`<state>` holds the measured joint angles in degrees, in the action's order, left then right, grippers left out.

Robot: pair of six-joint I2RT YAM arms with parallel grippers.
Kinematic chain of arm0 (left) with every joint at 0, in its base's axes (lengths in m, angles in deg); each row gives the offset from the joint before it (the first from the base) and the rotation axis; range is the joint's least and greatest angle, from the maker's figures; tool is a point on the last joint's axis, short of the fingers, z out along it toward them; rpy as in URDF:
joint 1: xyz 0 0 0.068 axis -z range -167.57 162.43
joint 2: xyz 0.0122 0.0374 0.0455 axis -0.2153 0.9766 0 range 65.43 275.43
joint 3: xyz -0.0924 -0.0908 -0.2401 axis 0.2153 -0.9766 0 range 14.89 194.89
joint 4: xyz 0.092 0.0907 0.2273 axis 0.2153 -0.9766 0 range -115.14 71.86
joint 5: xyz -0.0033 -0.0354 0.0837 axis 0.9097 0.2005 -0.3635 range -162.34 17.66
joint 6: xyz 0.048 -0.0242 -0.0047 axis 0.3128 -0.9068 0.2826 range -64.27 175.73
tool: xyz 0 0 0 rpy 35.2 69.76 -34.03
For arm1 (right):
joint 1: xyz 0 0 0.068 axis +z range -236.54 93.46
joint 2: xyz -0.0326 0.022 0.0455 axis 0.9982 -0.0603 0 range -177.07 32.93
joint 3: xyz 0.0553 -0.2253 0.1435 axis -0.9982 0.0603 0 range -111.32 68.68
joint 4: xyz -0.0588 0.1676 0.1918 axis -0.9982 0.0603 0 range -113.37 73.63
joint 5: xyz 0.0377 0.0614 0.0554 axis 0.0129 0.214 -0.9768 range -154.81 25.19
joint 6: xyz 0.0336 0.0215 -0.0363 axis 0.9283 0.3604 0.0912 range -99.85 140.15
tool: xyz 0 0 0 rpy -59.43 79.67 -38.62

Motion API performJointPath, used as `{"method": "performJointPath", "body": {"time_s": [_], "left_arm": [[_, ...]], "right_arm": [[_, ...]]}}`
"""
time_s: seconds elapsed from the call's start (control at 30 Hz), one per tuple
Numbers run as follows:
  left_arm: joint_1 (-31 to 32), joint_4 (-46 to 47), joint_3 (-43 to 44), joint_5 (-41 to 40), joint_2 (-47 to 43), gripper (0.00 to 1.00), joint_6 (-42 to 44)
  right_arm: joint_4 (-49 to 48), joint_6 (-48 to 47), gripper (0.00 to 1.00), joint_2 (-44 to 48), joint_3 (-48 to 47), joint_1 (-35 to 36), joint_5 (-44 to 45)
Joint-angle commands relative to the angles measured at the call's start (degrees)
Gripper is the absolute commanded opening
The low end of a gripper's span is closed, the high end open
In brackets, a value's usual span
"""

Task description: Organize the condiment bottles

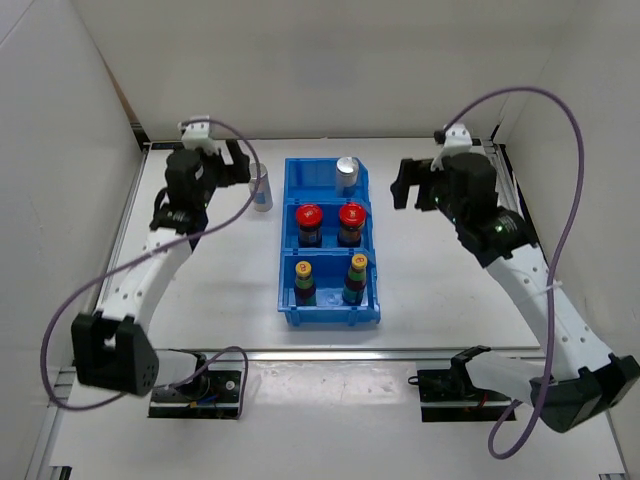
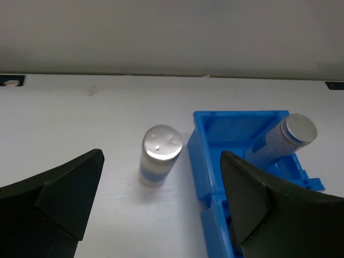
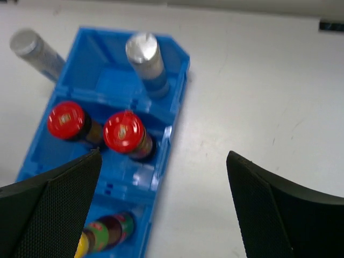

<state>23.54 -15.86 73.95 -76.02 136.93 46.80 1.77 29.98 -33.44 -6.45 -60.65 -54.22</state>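
Left of the blue bin [image 1: 330, 316], by its far compartment, we see one silver-capped bottle [image 1: 262, 190] upright on the table [image 1: 215, 290], cap up. Five other bottles [image 1: 309, 222] stand inside; our left gripper [image 1: 240, 165] and right gripper [image 1: 403, 185] gape empty.

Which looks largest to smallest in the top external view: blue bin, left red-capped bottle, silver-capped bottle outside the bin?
1. blue bin
2. left red-capped bottle and silver-capped bottle outside the bin: alike, not ranked.
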Motion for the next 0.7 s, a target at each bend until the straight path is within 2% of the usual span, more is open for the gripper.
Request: {"method": "performJointPath", "body": {"time_s": [0.0, 0.17, 0.37, 0.5, 0.67], "left_arm": [[-1.45, -1.68, 7.36, 11.40, 9.16, 1.00, -3.29], [-1.45, 0.26, 16.58, 13.87, 22.08, 1.00, -2.77], [0.14, 0.79, 21.87, 9.58, 32.36, 1.00, -0.21], [0.66, 0.79, 25.21, 8.96, 36.68, 1.00, 1.02], [0.66, 0.79, 25.22, 7.82, 39.85, 1.00, 0.49]], "right_arm": [[3.15, 3.01, 1.00, 3.50, 7.71, 0.04, -3.55], [7.19, 2.39, 1.00, 9.14, 12.72, 0.04, -4.26], [9.22, 1.86, 1.00, 12.40, 15.54, -0.49, -7.06], [9.22, 2.48, 1.00, 14.25, 16.86, -0.49, -7.69], [10.27, 2.48, 1.00, 14.25, 16.86, -0.49, -9.01]]}}
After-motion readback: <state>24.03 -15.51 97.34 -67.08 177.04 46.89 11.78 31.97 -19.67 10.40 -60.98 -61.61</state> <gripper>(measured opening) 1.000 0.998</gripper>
